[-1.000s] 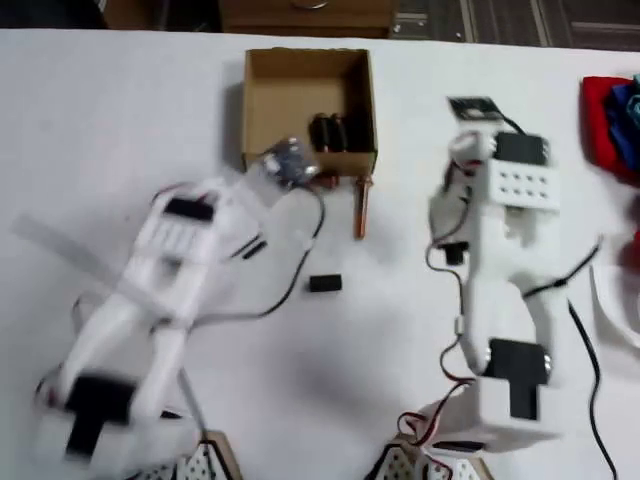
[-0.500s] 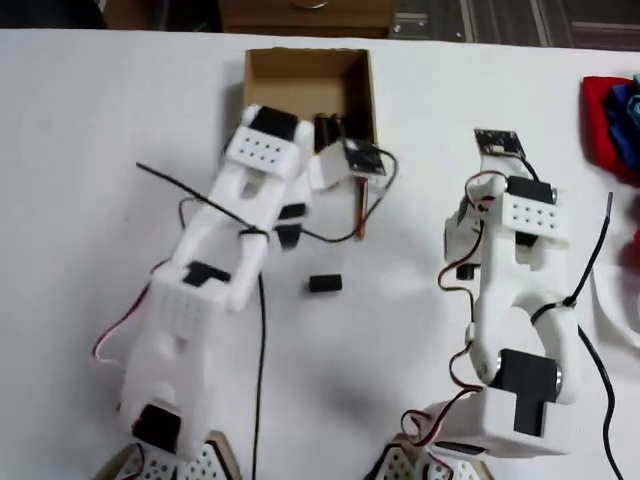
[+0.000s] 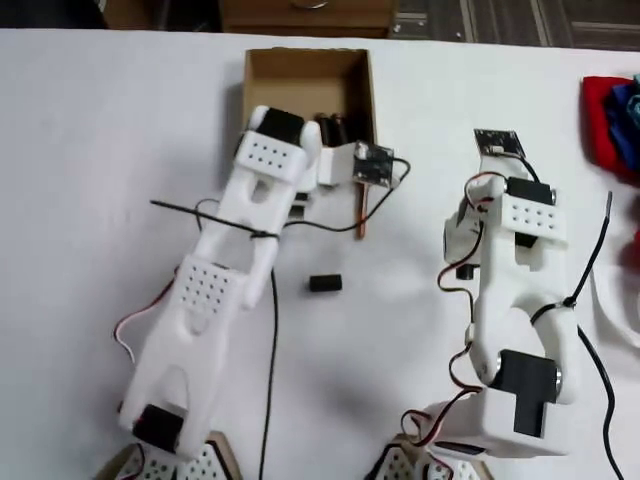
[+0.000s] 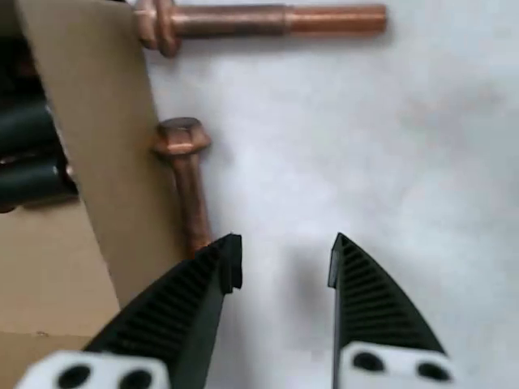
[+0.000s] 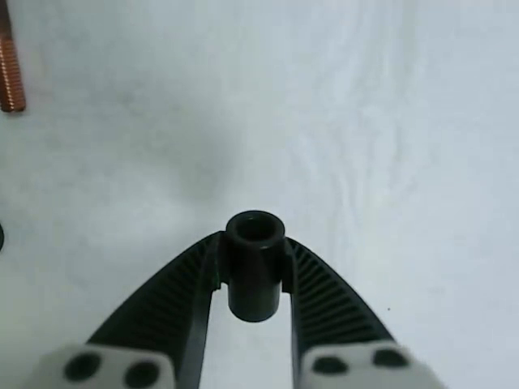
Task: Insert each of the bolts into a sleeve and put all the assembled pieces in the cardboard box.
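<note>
White surface beside the cardboard box carries a bolt lying along the box's outer wall, shank pointing at the nearer, wide-open left hand, whose gap sits just beside it, while the right hand clamps a sleeve.

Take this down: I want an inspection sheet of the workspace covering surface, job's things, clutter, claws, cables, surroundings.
Surface: white table, no spills seen.
Job's things: cardboard box with black sleeves inside; corner bolt and wall bolt on the table outside it; loose sleeve on the table.
Clutter: red and blue cloth and white curved object at the table's edge.
Grippers: left claw open beside the wall bolt; right claw shut on held sleeve.
Cables: black cable lies across the table; red wires by the right arm.
Surroundings: wooden furniture beyond the table.
</note>
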### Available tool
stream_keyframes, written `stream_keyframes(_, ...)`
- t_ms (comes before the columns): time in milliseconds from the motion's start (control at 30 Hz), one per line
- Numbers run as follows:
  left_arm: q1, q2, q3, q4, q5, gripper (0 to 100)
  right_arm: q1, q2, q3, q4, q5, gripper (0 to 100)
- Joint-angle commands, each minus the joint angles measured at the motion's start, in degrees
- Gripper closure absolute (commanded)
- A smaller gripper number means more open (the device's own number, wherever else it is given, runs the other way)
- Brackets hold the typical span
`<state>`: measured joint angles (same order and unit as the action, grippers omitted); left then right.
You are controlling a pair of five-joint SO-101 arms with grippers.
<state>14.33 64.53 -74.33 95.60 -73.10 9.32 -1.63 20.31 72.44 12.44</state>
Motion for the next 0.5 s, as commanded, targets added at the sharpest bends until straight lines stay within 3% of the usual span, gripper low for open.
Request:
stream_keyframes(0,0.44,2.11,-6.46,-2.11,-0.35,80,0.66,-1.71,-0.44,-0.57,0.44,97.7)
stream_keyframes(467,0.18,14.24,-21.14,-6.86,-0.26,80,0.66,-1.63,-0.44,-0.66,0.44,97.7)
